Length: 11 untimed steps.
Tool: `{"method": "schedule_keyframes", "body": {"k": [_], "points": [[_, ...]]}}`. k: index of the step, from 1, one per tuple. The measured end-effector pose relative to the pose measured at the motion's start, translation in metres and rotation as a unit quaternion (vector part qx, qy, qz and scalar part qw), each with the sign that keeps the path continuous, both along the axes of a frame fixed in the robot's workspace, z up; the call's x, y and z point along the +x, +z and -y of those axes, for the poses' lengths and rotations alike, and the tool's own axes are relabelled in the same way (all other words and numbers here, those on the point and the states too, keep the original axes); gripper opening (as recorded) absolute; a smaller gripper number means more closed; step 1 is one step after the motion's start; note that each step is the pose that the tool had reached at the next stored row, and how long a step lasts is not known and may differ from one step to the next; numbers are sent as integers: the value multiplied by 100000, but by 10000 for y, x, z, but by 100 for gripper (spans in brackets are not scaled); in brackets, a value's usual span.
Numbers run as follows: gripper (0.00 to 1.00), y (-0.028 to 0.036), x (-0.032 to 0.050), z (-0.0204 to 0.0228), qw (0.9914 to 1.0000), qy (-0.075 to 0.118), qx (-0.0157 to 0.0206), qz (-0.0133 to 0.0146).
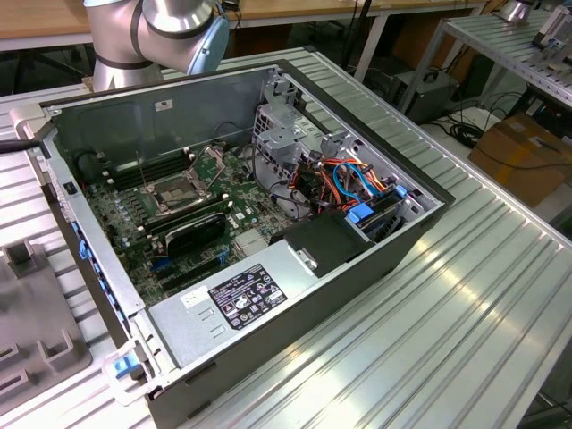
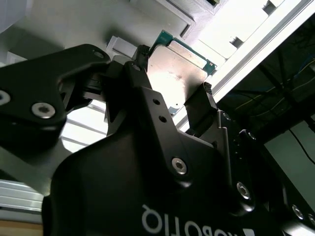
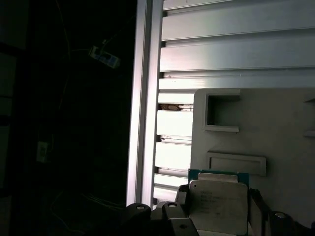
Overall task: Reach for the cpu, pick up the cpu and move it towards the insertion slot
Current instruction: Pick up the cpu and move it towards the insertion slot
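In the exterior view the open computer case [image 1: 295, 259] lies on the ribbed table [image 1: 465, 304]. The grey fixture plate [image 1: 31, 313] is just beside its wall on the exterior view's left, and the socket [image 1: 179, 192] is well apart from that plate. In the second wrist view the gripper [image 2: 173, 71] clamps the cpu [image 2: 179, 64], fingers [image 2: 204, 101] on two opposite edges (the far edge is free). In the first wrist view the cpu sits at the plate's edge, with bare slats between plate and table rail [image 3: 145, 98].
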State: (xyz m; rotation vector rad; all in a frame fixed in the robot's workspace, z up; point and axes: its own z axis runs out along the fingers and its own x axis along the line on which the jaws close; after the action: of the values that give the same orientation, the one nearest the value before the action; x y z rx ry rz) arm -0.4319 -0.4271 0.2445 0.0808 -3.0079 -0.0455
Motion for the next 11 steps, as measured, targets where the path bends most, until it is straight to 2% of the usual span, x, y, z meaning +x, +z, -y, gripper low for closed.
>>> {"method": "schedule_keyframes", "body": {"k": [5, 6, 7, 8, 9, 11], "points": [[55, 20, 0, 0, 100000, -1, 8, 20], [55, 21, 1, 1, 100000, 13, -116, 104], [55, 21, 0, 0, 99999, 1, -143, 399], [55, 21, 0, 0, 99995, -1, -143, 977], [55, 21, -1, 0, 99977, -1, -179, 2150], [55, 22, -1, 0, 99961, 1, -179, 2772]]}}
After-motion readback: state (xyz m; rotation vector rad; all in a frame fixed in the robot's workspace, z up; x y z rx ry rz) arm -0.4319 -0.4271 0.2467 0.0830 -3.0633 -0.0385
